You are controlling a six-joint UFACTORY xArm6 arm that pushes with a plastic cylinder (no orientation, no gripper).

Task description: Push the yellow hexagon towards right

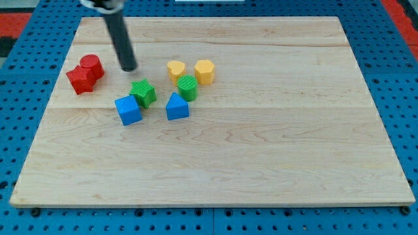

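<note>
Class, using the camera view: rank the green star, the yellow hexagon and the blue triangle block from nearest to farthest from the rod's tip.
Measured from my tip:
1. Green star, just below-right of it.
2. Blue triangle block, further toward the view's bottom right.
3. Yellow hexagon, farthest, toward the view's right.

Single arm, only its end shows: straight dark rod enters at the frame's top edge, upper left, under a grey collar cut off by the edge. Rod leans slightly, lower end further right than the top. My tip (129, 67) sits low in the upper-left area, touching nothing visible beside it.
</note>
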